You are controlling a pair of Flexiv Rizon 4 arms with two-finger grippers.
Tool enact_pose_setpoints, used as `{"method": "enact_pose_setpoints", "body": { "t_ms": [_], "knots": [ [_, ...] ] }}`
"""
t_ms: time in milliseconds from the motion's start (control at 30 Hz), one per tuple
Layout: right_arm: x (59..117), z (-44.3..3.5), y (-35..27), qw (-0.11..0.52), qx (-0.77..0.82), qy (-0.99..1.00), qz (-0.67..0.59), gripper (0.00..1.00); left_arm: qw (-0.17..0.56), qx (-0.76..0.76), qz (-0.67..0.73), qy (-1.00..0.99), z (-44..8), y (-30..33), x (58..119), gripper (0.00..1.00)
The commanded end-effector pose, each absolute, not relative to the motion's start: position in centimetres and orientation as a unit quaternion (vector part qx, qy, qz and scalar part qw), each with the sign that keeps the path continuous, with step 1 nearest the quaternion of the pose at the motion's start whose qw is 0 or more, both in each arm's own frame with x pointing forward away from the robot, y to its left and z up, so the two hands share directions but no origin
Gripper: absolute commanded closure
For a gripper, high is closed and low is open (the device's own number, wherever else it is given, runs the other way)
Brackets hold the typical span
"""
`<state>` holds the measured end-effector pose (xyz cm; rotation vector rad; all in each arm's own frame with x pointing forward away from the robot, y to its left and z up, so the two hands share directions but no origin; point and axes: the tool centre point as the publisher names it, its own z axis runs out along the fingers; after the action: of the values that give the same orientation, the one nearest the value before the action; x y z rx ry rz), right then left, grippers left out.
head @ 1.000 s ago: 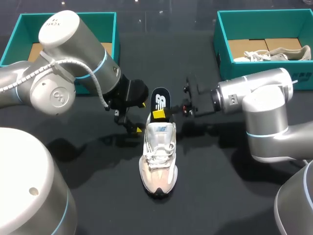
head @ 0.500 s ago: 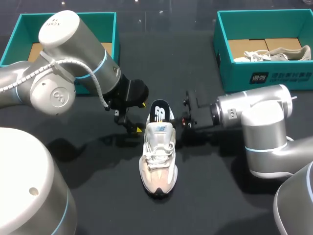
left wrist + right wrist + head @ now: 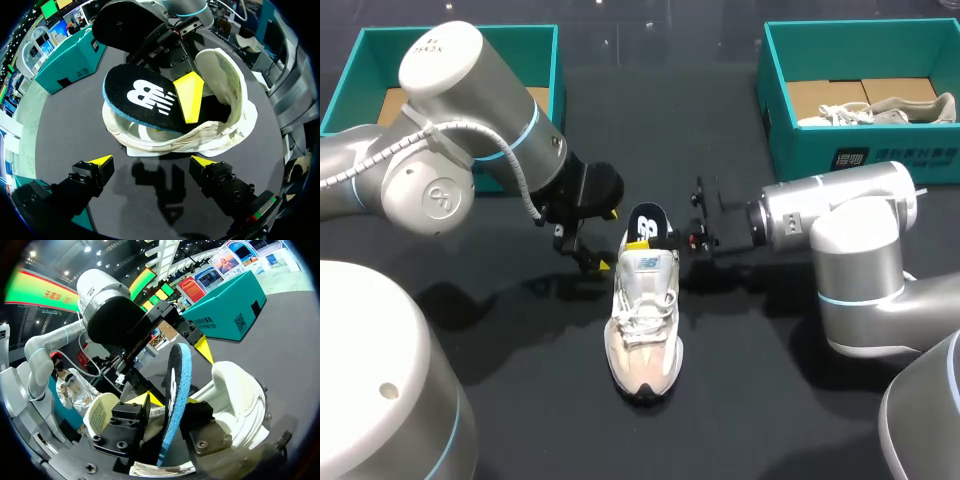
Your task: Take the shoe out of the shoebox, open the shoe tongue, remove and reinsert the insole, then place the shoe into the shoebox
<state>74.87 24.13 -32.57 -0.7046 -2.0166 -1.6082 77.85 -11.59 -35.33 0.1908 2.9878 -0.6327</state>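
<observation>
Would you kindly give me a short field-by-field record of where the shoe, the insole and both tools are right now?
shoe: upright on the table, outside both boxes
insole: partly in the shoe, heel end raised above the collar
right tool: part open around the insole
left tool: open, facing the shoe's heel, holding nothing
left shoebox: far left corner
right shoebox: far right corner, holds another shoe

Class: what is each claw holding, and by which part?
Right claw is part open around the black, blue-edged foam insole at its side edge, where it enters the white shoe. Left claw is open, holding nothing.
</observation>
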Motion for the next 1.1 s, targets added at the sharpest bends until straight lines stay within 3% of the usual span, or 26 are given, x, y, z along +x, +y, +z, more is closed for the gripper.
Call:
{"method": "enact_pose_setpoints", "body": {
  "t_ms": [33,700,800,833,1100],
  "knots": [
    [75.2,-31.8,24.3,0.226,-0.252,-0.739,-0.582,0.68,0.042,0.062,-0.205,0.976,-35.4,-11.6,77.8,0.0],
    [76.9,-31.3,23.7,0.209,-0.249,-0.739,-0.59,0.71,0.042,0.062,-0.205,0.976,-35.4,-11.6,77.8,0.0],
    [76.9,-31.4,23.5,0.212,-0.254,-0.737,-0.59,0.79,0.042,0.062,-0.205,0.976,-35.4,-11.6,77.8,0.0],
    [77.0,-31.5,23.5,0.214,-0.255,-0.737,-0.589,0.98,0.042,0.062,-0.205,0.976,-35.4,-11.6,77.8,0.0],
    [76.1,-33.2,24.4,0.253,-0.265,-0.735,-0.57,1.0,0.042,0.062,-0.205,0.976,-35.4,-11.6,77.8,0.0]
  ]
}}
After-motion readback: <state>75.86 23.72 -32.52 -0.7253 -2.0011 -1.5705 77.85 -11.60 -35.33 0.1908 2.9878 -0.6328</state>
